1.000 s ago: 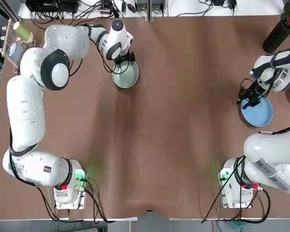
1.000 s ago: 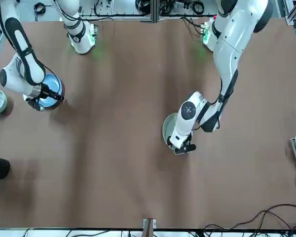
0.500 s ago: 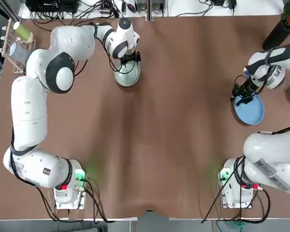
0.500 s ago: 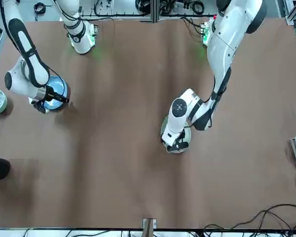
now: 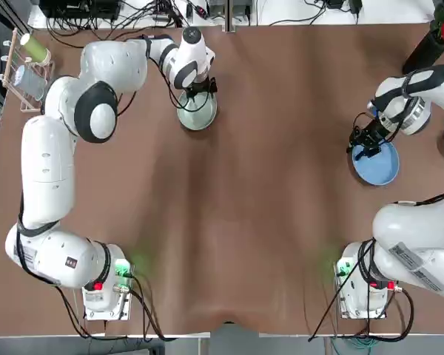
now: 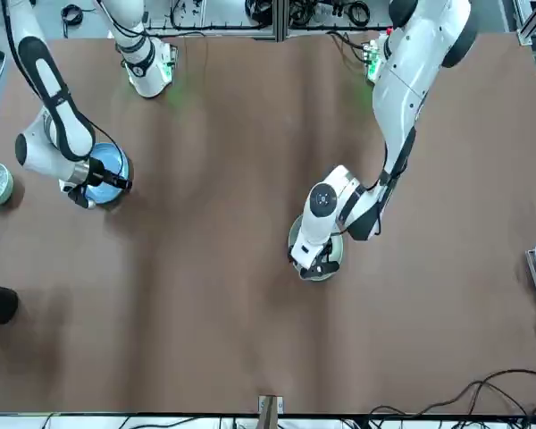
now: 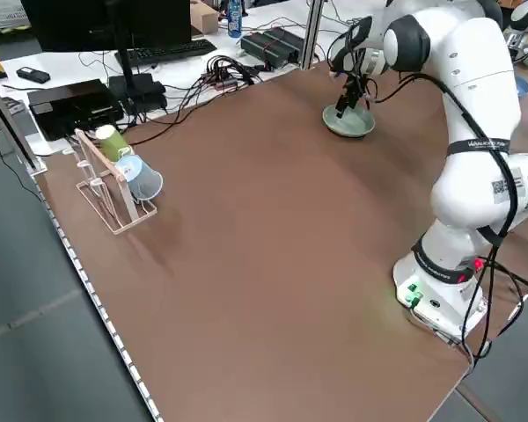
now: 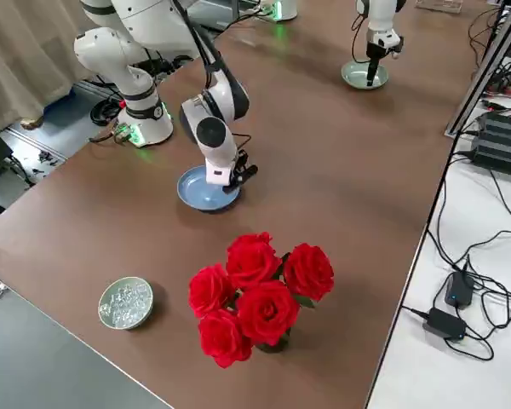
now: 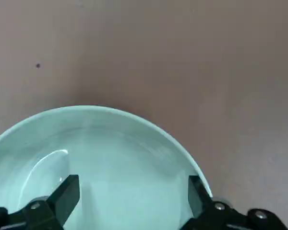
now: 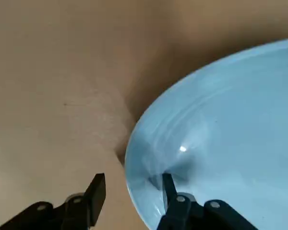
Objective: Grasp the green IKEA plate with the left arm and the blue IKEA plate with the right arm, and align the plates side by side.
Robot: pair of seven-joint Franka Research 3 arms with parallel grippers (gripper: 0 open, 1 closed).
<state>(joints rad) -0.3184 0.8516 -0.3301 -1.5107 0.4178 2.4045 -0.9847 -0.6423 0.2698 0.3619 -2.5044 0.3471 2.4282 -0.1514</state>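
The pale green plate (image 5: 197, 117) lies at the far left-centre of the brown table. My left gripper (image 5: 197, 95) stands over the plate's far edge. In the left wrist view the left gripper (image 9: 133, 189) is open wide and low over the green plate (image 9: 125, 158), with one finger by the rim. The sky-blue plate (image 5: 379, 167) lies at the right side. My right gripper (image 5: 364, 146) is at the blue plate's inner edge. In the right wrist view the right gripper (image 10: 133, 184) straddles the rim of the blue plate (image 10: 230, 120), still open, and that edge looks raised.
A bunch of red roses (image 8: 255, 290) and a small dish of glass beads (image 8: 126, 302) stand near the right edge beyond the blue plate. A cup rack (image 7: 114, 176) sits at the far left corner. Cables and electronics lie past the far edge.
The right gripper has drawn the blue plate toward the table's middle. The left gripper has moved over the green plate, which has shifted slightly toward the middle.
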